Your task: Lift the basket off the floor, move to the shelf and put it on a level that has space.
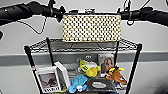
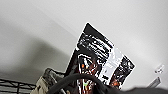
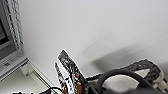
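The basket [image 1: 91,27] is hanging between the two arms at the top of the head view, just above the shelf [image 1: 82,65] and its uppermost level [image 1: 85,46] — its bottom edge is looking very close to the wire grid, but I can't tell if it's touching yet. The left gripper [image 1: 59,13] and right gripper [image 1: 123,14] are sitting at the basket's two short ends, up at the dark rim, where the loop handles should be. I can't tell how the fingers are set on either side; they're just dark blobs beside the weave.

My guess on handling: it's a woven thing, so probably light and a bit flexy, likely to sag or twist if the two ends aren't kept level. The rim and end handles seem the sane places to hold it.

What's inside is mostly hidden from the head view. The wrist views are catching a glossy printed packet [image 2: 100,60] poking up against the wall. The lower tier is crowded with plush toys [image 1: 90,70] and picture frames [image 1: 48,81].
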You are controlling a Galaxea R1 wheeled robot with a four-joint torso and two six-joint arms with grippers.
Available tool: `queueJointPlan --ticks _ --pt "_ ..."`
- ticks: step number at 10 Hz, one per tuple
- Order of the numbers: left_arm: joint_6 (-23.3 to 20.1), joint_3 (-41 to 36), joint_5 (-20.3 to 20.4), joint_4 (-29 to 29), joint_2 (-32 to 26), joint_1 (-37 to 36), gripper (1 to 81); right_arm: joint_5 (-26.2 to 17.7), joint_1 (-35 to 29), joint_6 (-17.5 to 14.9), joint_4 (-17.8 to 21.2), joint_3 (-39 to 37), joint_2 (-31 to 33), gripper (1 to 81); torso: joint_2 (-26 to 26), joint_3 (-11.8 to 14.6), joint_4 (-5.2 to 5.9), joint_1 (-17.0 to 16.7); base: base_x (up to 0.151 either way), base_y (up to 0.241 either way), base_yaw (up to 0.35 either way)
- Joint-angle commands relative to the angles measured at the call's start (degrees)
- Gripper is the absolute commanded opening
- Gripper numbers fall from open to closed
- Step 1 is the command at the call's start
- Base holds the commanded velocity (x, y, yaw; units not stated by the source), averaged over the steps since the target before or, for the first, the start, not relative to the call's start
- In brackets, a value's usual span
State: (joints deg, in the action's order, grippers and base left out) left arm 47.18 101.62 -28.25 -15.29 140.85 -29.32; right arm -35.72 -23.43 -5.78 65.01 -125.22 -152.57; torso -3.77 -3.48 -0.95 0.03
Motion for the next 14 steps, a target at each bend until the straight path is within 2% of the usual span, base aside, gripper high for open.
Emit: queueJointPlan --ticks 1,8,14 --pt "-0.8 -1.4 -0.3 -0.4 0.6 -11.7 1.0 -2.4 -10.0 -0.9 1.1 2.6 0.1 1.0 0.0 0.0 0.00 0.0 0.000 0.000 0.000" --pt "-0.8 -3.7 -0.4 -2.1 -0.3 -16.5 1.0 -2.3 -15.4 -0.7 3.9 9.8 6.1 1.0 0.0 0.0 0.00 0.1 0.000 0.000 0.000" --pt "-0.8 -0.3 -0.6 -1.4 -0.2 -14.6 1.0 -1.8 -15.2 -2.5 3.9 9.6 6.1 1.0 0.1 -0.1 0.00 0.1 0.000 0.000 0.000"
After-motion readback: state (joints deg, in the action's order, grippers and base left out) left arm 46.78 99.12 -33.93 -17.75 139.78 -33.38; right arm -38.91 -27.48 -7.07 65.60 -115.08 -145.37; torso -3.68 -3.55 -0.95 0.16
